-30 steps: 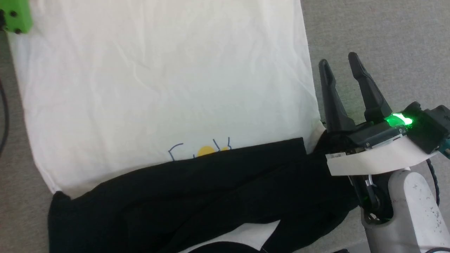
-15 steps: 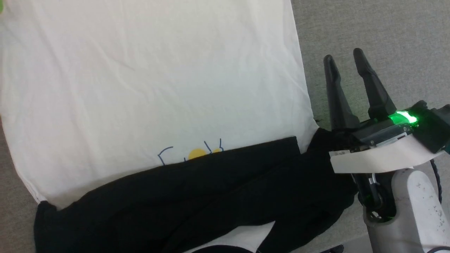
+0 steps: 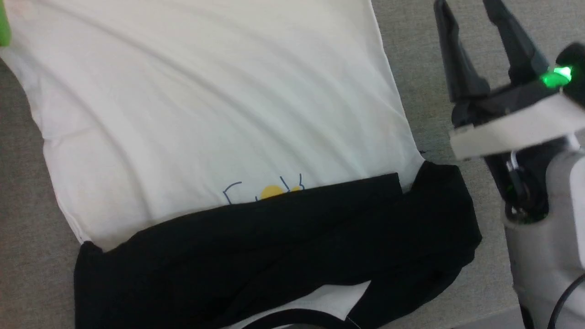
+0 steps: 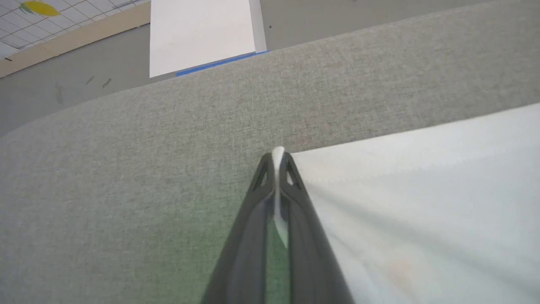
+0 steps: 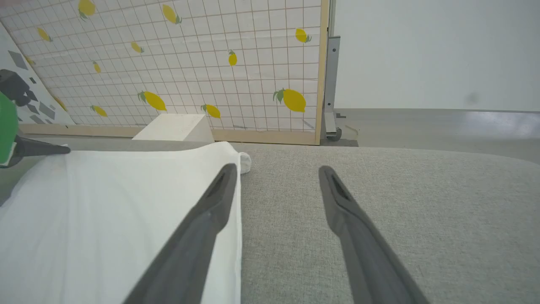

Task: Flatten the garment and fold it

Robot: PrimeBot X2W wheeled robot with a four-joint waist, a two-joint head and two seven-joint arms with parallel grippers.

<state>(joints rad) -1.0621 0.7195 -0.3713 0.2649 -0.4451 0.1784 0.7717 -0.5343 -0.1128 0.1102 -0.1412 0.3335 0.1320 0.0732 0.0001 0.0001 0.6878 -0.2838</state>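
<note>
Head view: garment (image 3: 205, 114) lies on the grey table (image 3: 27, 228), white body spread wide with long shallow creases. Black sleeves (image 3: 274, 246) lie folded across its near part and cover the lower half of the print (image 3: 269, 192). Right gripper (image 3: 466, 9) is at upper right, over bare table just beside the garment's right edge. Its fingers are apart, with nothing between them, and a green light is lit on its body.

Left wrist view: left gripper (image 4: 277, 158) has its fingers pressed together on a corner of the garment (image 4: 422, 190). A sliver of white cloth shows between the tips. From there the cloth fans out to the right, with a stitched hem along its far edge. Grey table (image 4: 126, 190) lies to the left and beyond. A white box (image 4: 202, 33) stands past the table's edge.

Right wrist view: right gripper (image 5: 278, 169) is spread and empty. One finger is over the edge of the garment (image 5: 105, 211), the other over bare table (image 5: 422, 211). Left gripper (image 5: 42, 148) is at the far left, its tip at the garment's far corner. A lemon-print panel (image 5: 190, 63) stands behind.
</note>
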